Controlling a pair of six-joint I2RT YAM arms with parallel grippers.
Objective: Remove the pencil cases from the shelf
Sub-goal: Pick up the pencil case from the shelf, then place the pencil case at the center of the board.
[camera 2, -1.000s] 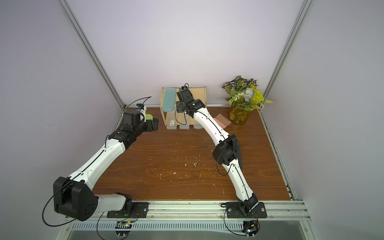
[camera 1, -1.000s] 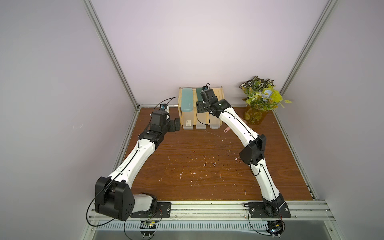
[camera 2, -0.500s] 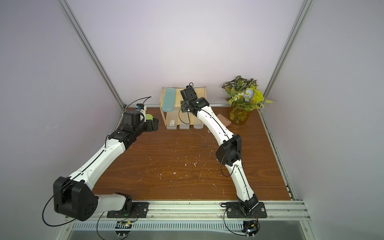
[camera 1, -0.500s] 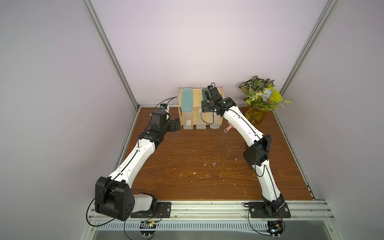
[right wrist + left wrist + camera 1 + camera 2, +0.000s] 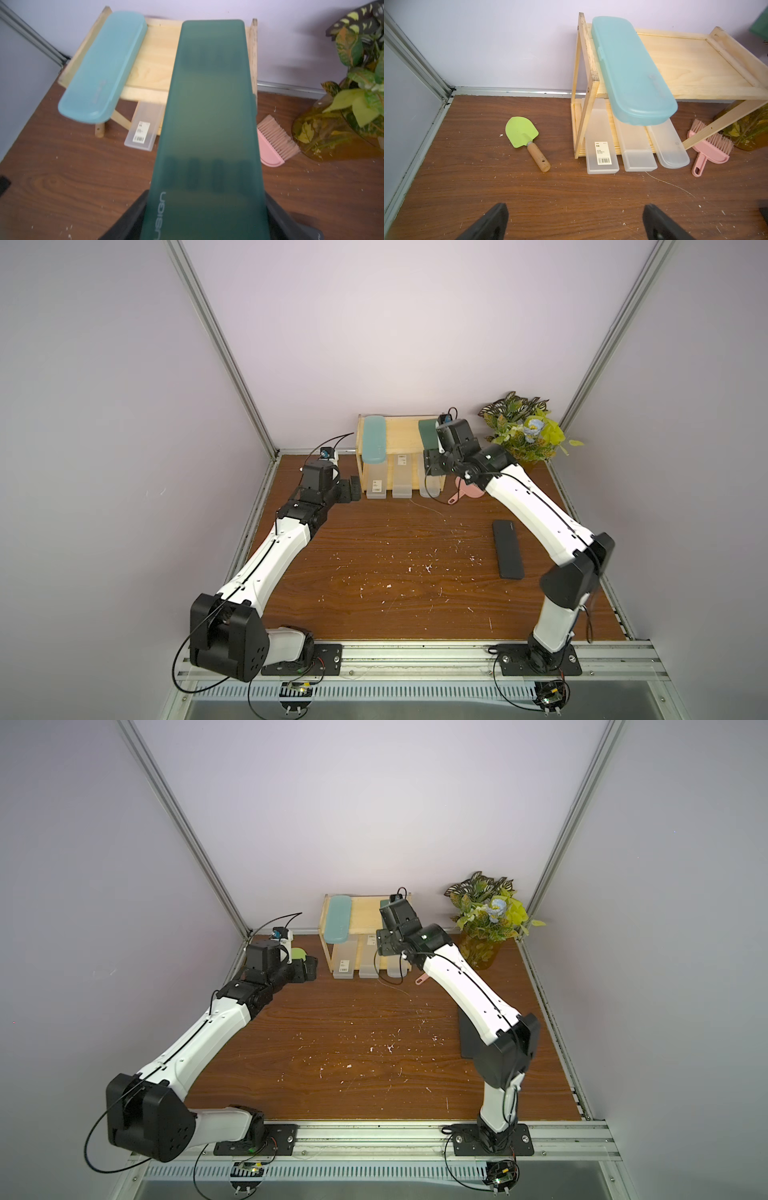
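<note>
While the right claw (image 5: 204, 218) clamps the green case (image 5: 209, 114) lettered "USIGN", the left claw (image 5: 576, 209) gapes; a barcoded case (image 5: 602, 153) lies beneath the teal case (image 5: 631, 70), at the shelf (image 5: 695, 62)'s nine o'clock.

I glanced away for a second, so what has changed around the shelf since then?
The right arm swung toward the plant, its jaws shut on the dark green case, carrying it from the middle of the shelf top to the plant-side end. The black case on the table is now uncovered. The left arm, teal case and three clear cases stayed put.
</note>
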